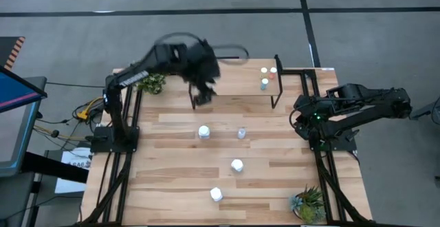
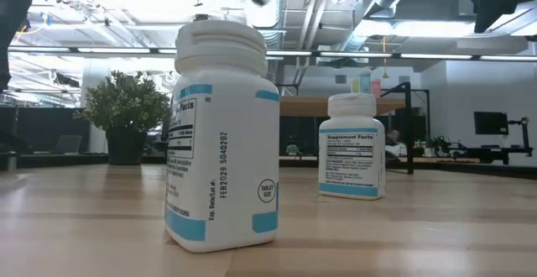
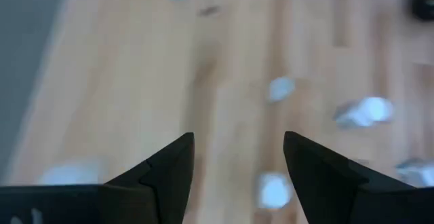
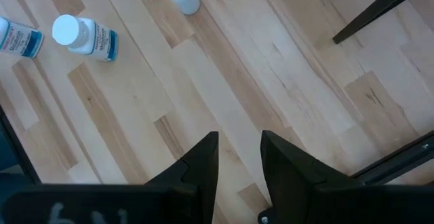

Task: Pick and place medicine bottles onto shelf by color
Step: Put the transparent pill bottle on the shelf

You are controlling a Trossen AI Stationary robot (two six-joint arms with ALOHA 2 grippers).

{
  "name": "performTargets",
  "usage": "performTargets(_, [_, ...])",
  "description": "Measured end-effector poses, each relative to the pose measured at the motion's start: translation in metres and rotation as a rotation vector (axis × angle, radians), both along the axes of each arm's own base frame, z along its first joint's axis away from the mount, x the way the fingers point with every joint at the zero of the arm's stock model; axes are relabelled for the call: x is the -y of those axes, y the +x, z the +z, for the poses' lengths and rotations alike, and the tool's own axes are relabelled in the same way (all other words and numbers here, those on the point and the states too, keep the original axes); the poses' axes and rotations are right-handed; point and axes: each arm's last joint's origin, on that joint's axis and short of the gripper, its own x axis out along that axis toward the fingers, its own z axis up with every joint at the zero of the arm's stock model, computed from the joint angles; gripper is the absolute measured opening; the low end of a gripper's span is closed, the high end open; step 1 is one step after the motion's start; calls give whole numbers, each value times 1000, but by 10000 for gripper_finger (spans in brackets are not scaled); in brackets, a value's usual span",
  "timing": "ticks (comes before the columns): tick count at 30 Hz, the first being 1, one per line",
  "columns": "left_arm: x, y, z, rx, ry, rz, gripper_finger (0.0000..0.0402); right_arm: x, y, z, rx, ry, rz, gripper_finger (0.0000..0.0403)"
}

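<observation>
Where the pale, striped wooden table [image 1: 172, 172] lies open, four bottles stand apart on it: three white cylinders with round caps, namely a far white bottle [image 1: 204, 131], a middle white bottle [image 1: 237, 164] and a near white bottle [image 1: 216, 195], plus one smaller pale-blue bottle [image 1: 242, 133] just right of the far one. From table height two of the white ones show glossy plastic bodies, ribbed lids and white labels banded in blue. The shelf [image 1: 240, 76], a flat light-wood slab on thin black metal legs, stands at the table's far edge; at its right end three tiny bottles cluster close together: a yellowish bottle [image 1: 264, 69], a reddish bottle [image 1: 273, 71] and a teal bottle [image 1: 264, 83]. Two spiky green plants sit at opposite corners, a far plant [image 1: 152, 83] by the left arm's base and a near plant [image 1: 307, 203] at the right front. The left arm arches from its post over the shelf's left end, its image smeared, and the left gripper [image 1: 201, 95] hangs above the shelf's front edge with its two dark, wedge-shaped fingers spread wide and nothing between them. The right arm is folded low beside the table's right edge; the right gripper [image 4: 239, 157] points down at bare boards, its fingers set to a narrow gap, holding nothing.
</observation>
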Motion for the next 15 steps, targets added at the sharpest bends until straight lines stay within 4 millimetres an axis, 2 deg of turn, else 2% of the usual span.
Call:
performTargets(4, [35, 31, -18, 87, 36, -131, 213, 0, 0, 0, 0, 0, 0, 134])
performTargets(7, [53, 46, -30, 137, 67, -190, 213, 0, -1, 0, -6, 0, 0, 134])
performTargets(11, [63, 55, -52, 118, 39, -190, 213, 1, -8, 2, 10, 5, -6, 134])
performTargets(15, [63, 65, -78, 131, 21, -126, 213, 2, -19, 6, 54, 19, -24, 134])
